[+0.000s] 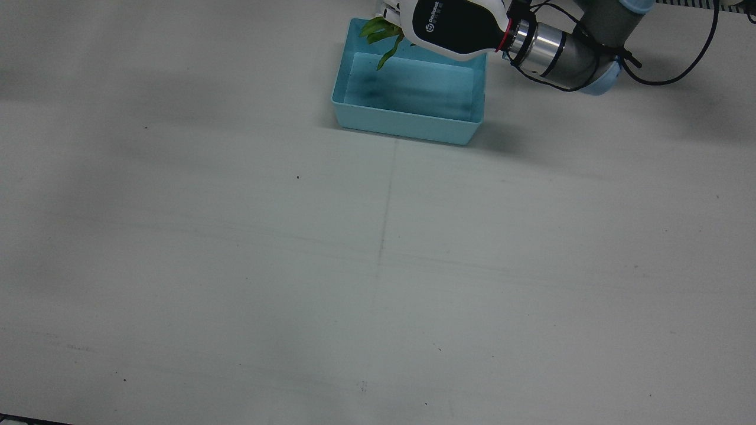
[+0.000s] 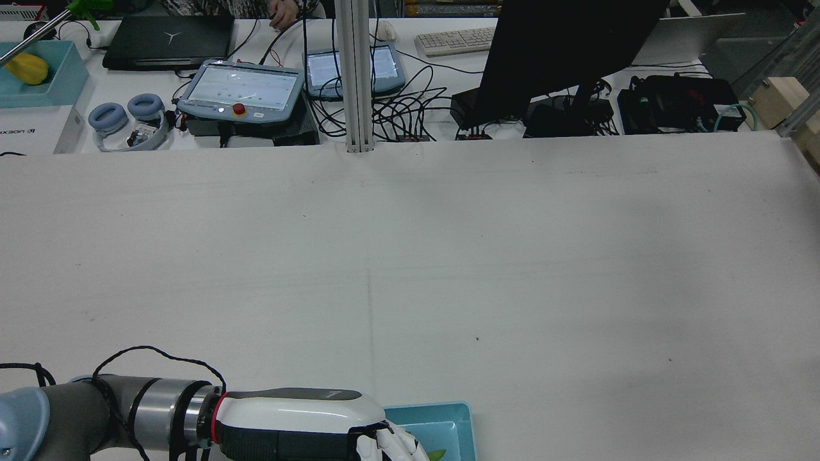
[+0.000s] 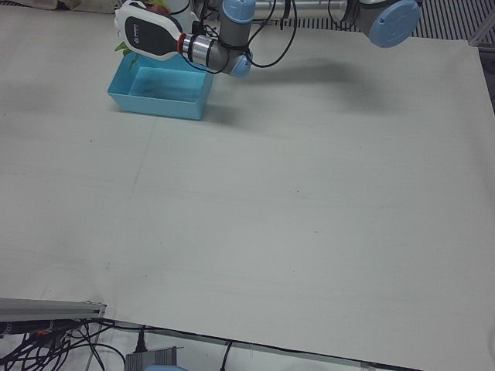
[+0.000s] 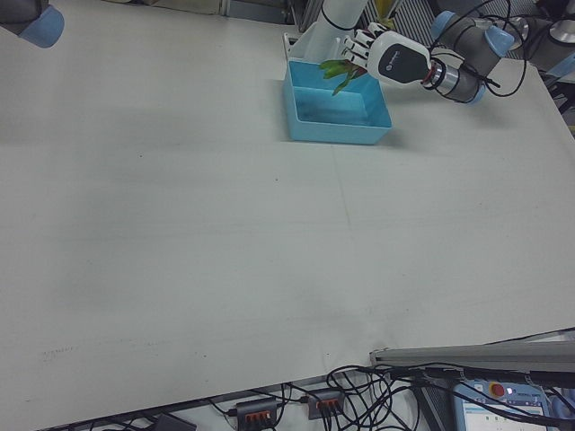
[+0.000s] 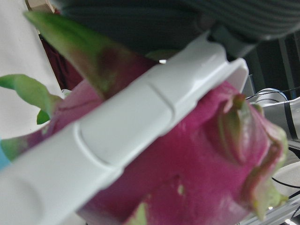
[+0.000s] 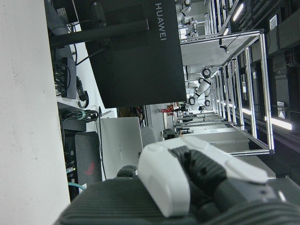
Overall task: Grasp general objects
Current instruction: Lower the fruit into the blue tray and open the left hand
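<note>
A pink dragon fruit (image 5: 187,159) with green scales fills the left hand view, and a white finger (image 5: 131,126) lies wrapped across it. My left hand (image 1: 452,26) is shut on this fruit over the far edge of a light-blue bin (image 1: 407,121). The fruit's green leaves (image 1: 381,32) hang over the bin's back corner. The right-front view shows the same hand (image 4: 391,56), leaves (image 4: 340,70) and bin (image 4: 337,133). Nothing lies inside the bin. My right hand (image 6: 187,173) shows only in its own view, away from the table, and its fingers are partly hidden.
The white table (image 1: 378,265) stretches wide in front of the bin. Beyond its far edge are a metal post (image 2: 355,77), two teach pendants (image 2: 240,89), a black monitor (image 2: 551,51), cables, and a blue tray (image 2: 38,80) holding a yellow object.
</note>
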Available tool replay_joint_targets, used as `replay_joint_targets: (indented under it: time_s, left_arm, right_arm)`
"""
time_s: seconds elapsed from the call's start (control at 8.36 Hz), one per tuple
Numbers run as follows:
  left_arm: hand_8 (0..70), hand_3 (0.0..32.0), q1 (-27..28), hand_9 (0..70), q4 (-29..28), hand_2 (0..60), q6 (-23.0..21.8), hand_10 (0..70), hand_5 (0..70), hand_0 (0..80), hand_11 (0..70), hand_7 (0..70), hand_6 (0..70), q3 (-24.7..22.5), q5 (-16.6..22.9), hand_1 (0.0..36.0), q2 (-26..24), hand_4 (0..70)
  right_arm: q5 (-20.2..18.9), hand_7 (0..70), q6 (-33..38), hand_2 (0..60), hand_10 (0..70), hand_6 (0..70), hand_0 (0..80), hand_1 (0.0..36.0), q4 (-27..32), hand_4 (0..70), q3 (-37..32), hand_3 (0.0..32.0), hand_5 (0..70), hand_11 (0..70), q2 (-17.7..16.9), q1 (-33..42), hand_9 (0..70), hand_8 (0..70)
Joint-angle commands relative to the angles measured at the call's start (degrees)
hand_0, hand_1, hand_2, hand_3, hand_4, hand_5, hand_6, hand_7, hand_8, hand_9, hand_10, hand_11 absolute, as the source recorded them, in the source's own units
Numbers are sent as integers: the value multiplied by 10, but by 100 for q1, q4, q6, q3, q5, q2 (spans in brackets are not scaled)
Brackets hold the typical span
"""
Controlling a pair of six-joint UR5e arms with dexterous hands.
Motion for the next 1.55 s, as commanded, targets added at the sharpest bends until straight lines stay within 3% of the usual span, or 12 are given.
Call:
replay_joint_targets:
  time_s: [0.0, 0.12, 0.36, 0.48, 0.6, 0.84, 0.96, 1.08, 1.2, 1.32, 1.43]
  left_arm:
    - [81, 0, -46, 136, -713, 600, -158, 150, 700, 800, 269, 700, 457, 2, -2, 360, 575, 423]
    - [69, 0, -37, 124, -722, 600, -158, 101, 700, 800, 201, 691, 399, 2, -2, 360, 575, 314]
    - [42, 0, -28, 98, -722, 600, -166, 16, 700, 800, 82, 562, 264, -7, -10, 360, 549, 138]
    - [46, 0, -2, 107, -722, 600, -166, 3, 700, 800, 57, 609, 281, -16, -10, 360, 540, 151]
    - [42, 0, 16, 103, -704, 600, -175, 0, 700, 800, 24, 588, 262, -24, -10, 360, 531, 138]
    - [29, 0, 33, 90, -695, 600, -166, 0, 700, 800, 49, 520, 198, -33, -37, 360, 522, 27]
    - [35, 0, -10, 103, -634, 600, -175, 10, 700, 800, 75, 587, 226, -25, -63, 360, 488, 38]
    - [44, 0, -141, 125, -434, 600, -193, 44, 700, 800, 124, 699, 272, -33, -89, 360, 479, 85]
    - [70, 0, -621, 168, -101, 600, -219, 88, 700, 800, 182, 700, 404, 28, -368, 360, 487, 234]
    - [132, 0, -1061, 186, 42, 600, -219, 243, 700, 800, 399, 700, 700, 167, -545, 360, 505, 483]
    - [174, 0, -1431, 213, 87, 600, -219, 339, 700, 800, 523, 700, 700, 578, -564, 360, 479, 518]
  right_arm:
    - [0, 0, 0, 0, 0, 0, 0, 0, 0, 0, 0, 0, 0, 0, 0, 0, 0, 0]
    - [0, 0, 0, 0, 0, 0, 0, 0, 0, 0, 0, 0, 0, 0, 0, 0, 0, 0]
    - [0, 0, 0, 0, 0, 0, 0, 0, 0, 0, 0, 0, 0, 0, 0, 0, 0, 0]
    - [0, 0, 0, 0, 0, 0, 0, 0, 0, 0, 0, 0, 0, 0, 0, 0, 0, 0]
    - [0, 0, 0, 0, 0, 0, 0, 0, 0, 0, 0, 0, 0, 0, 0, 0, 0, 0]
    - [0, 0, 0, 0, 0, 0, 0, 0, 0, 0, 0, 0, 0, 0, 0, 0, 0, 0]
    - [0, 0, 0, 0, 0, 0, 0, 0, 0, 0, 0, 0, 0, 0, 0, 0, 0, 0]
    - [0, 0, 0, 0, 0, 0, 0, 0, 0, 0, 0, 0, 0, 0, 0, 0, 0, 0]
    - [0, 0, 0, 0, 0, 0, 0, 0, 0, 0, 0, 0, 0, 0, 0, 0, 0, 0]
    - [0, 0, 0, 0, 0, 0, 0, 0, 0, 0, 0, 0, 0, 0, 0, 0, 0, 0]
    - [0, 0, 0, 0, 0, 0, 0, 0, 0, 0, 0, 0, 0, 0, 0, 0, 0, 0]
